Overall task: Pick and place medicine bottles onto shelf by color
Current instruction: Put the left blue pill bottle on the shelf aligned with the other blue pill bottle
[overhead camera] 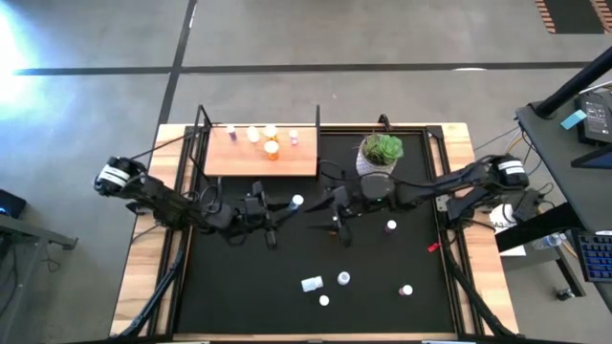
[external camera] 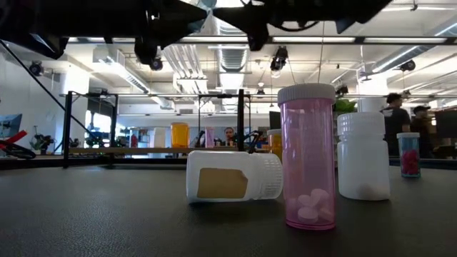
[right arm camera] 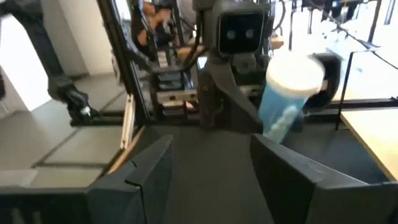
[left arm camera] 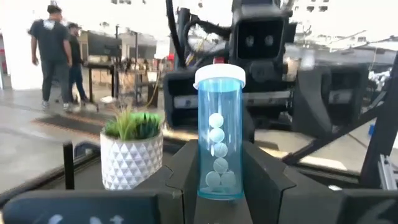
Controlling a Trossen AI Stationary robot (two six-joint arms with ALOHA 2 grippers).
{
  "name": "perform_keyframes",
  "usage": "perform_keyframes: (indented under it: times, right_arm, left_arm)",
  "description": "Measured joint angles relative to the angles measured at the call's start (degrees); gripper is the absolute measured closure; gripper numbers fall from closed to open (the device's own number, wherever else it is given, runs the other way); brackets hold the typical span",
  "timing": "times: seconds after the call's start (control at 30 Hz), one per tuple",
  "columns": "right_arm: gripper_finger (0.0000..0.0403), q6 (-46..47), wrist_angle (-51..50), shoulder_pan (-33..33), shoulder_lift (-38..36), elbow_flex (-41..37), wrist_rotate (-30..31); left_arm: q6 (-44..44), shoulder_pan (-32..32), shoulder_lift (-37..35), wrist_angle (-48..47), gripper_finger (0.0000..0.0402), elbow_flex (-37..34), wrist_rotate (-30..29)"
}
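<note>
Bottle of clear blue plastic with a white cap (left arm camera: 219, 134) stands upright between the left gripper's (left arm camera: 219, 180) fingers, clamped, held mid-table just near of the light-wood shelf (overhead camera: 260, 153). The right gripper (right arm camera: 208, 158) faces it, fingers spread, empty. Five bottles stand on the shelf; six more lie scattered on the black mat (overhead camera: 239, 287).

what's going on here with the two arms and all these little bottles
The left gripper holds a clear blue pill bottle upright between its fingers, above the black mat near the middle of the table. The right gripper faces it with fingers apart and empty. A few bottles already stand on the wooden shelf, including an orange one; several more remain on the mat, one white bottle lying on its side.
</note>
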Motion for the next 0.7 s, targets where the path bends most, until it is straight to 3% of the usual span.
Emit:
perform_keyframes:
  times: [0.3, 0.7]
  right_arm:
    - [0.0192, -4.0, -3.2, 0.0, 3.6, 8.1, -0.2]
    - [0.0193, -4.3, -3.6, 0.0, 2.4, 7.4, -0.1]
  left_arm:
    - [1.9, -0.7, 0.1, 3.1, 0.032, 0.0, 0.1]
    - [9.7, -0.9, -0.3, 9.2, 0.032, 0.0, 0.6]
